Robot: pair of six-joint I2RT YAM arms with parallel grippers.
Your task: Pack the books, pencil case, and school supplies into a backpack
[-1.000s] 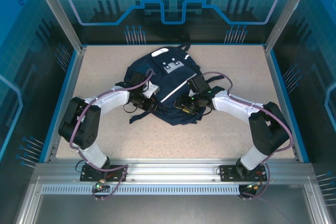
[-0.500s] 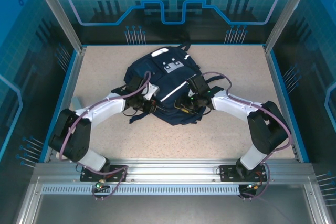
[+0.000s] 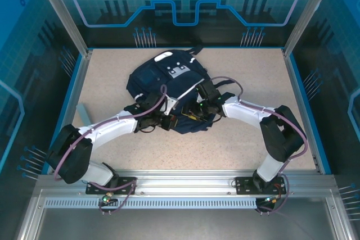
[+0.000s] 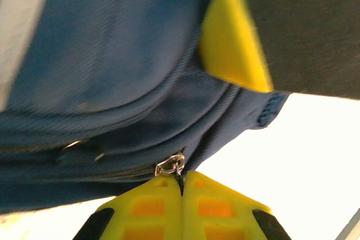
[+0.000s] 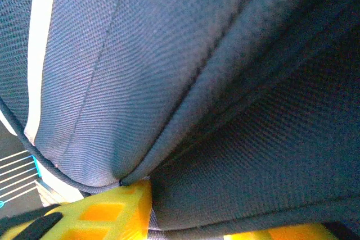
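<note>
left pincer pinches the zipper pull of the backpack; right pincer clamps its fabric. the small pull could slip free if tugged against slack cloth.

You've got the backpack lying flat mid-table, top loop toward the far edge. It's dark navy with a thin white stripe and light grey patches, black straps trailing near-left. Close up, the fabric bunches in folds, with a small metal zipper pull low on a seam.
</note>
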